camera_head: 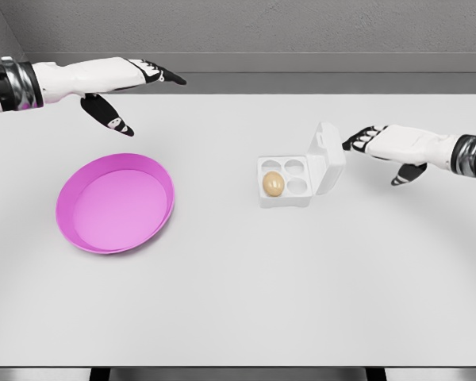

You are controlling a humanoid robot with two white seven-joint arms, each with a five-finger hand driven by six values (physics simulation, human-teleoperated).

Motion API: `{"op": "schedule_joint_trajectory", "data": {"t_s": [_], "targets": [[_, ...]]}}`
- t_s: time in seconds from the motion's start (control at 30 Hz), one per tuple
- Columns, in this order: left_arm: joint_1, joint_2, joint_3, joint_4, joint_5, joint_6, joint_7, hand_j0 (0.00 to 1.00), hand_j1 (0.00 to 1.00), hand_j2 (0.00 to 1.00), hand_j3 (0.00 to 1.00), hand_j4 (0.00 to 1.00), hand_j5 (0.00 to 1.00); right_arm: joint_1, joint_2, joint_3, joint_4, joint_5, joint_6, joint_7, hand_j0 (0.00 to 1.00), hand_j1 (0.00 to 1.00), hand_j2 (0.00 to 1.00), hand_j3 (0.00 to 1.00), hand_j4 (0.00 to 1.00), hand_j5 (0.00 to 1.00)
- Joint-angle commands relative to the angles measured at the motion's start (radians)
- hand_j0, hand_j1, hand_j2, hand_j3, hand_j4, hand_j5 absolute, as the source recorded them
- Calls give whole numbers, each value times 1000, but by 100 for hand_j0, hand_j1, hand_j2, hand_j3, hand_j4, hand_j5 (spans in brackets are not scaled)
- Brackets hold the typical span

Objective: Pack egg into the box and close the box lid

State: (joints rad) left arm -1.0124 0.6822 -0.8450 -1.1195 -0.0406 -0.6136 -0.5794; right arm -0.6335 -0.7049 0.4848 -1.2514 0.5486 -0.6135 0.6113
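A white egg box (285, 183) sits right of the table's middle, with a brown egg (273, 184) in its front left cup. The box lid (327, 158) stands raised on the right side, tilted outward. My right hand (363, 140) reaches in from the right, fingers extended, its black fingertips just right of the lid's upper edge; I cannot tell whether they touch it. My left hand (135, 87) hovers at the far left, above and behind the pink plate, fingers spread and holding nothing.
A pink plate (79, 230) lies on the left half of the white table (238, 302). A grey wall runs behind the table's far edge.
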Motion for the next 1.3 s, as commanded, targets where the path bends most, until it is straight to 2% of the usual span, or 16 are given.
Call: {"op": "schedule_joint_trajectory", "data": {"t_s": [0.0, 0.47, 0.53, 0.6, 0.63, 0.67, 0.73, 0.83, 0.9, 0.97, 1.13, 1.27], "targets": [[0, 0, 1, 3, 7, 3, 0, 100, 100, 100, 100, 100, 100, 0, -2, -2, -6, -22, 3, 0, 100, 100, 100, 100, 100, 100], [0, 4, 3, 24, 7, 3, 1, 100, 100, 100, 100, 100, 100, 11, -2, -2, -85, -45, 3, 0, 100, 100, 100, 100, 100, 100], [5, 0, 14, 85, 31, 3, 1, 100, 100, 100, 100, 100, 100, 12, -2, -3, -88, -45, 3, 0, 100, 100, 100, 100, 100, 100], [6, -7, 17, 250, 111, 3, 1, 100, 100, 100, 100, 100, 100, 12, -7, -49, -80, -64, 3, 0, 100, 100, 100, 100, 100, 100], [6, -9, 41, 305, 125, 3, 1, 100, 100, 100, 100, 100, 100, 14, -10, -89, -60, -94, 3, 0, 100, 100, 100, 100, 100, 100], [6, -9, 49, 336, 123, 3, 1, 100, 100, 100, 100, 100, 100, 18, -10, -132, -14, -122, 3, 0, 100, 100, 100, 100, 100, 100], [6, -9, 49, 342, 123, 3, 0, 100, 100, 100, 100, 100, 100, 18, -10, -187, 47, -133, 3, 0, 100, 100, 100, 100, 100, 100], [15, -58, 47, 349, 122, 3, 0, 100, 100, 100, 100, 100, 100, 23, -10, -181, 46, -133, 3, 0, 100, 100, 100, 100, 100, 100], [20, -61, 47, 392, 123, 3, 0, 100, 100, 100, 100, 100, 100, 25, -10, -176, 46, -133, 3, 0, 100, 100, 100, 100, 100, 100], [20, -61, 47, 395, 125, 3, 1, 100, 100, 100, 100, 100, 100, 25, -10, -155, 52, -116, 3, 0, 100, 100, 100, 100, 100, 100], [20, -59, 49, 395, 125, 3, 1, 100, 100, 100, 100, 100, 100, 23, -10, -74, 60, 19, 3, 0, 100, 100, 100, 100, 100, 100], [20, -58, 49, 395, 125, 3, 1, 100, 100, 100, 100, 100, 100, 23, -10, -60, 56, 22, 3, 0, 100, 100, 100, 100, 100, 100]]}}
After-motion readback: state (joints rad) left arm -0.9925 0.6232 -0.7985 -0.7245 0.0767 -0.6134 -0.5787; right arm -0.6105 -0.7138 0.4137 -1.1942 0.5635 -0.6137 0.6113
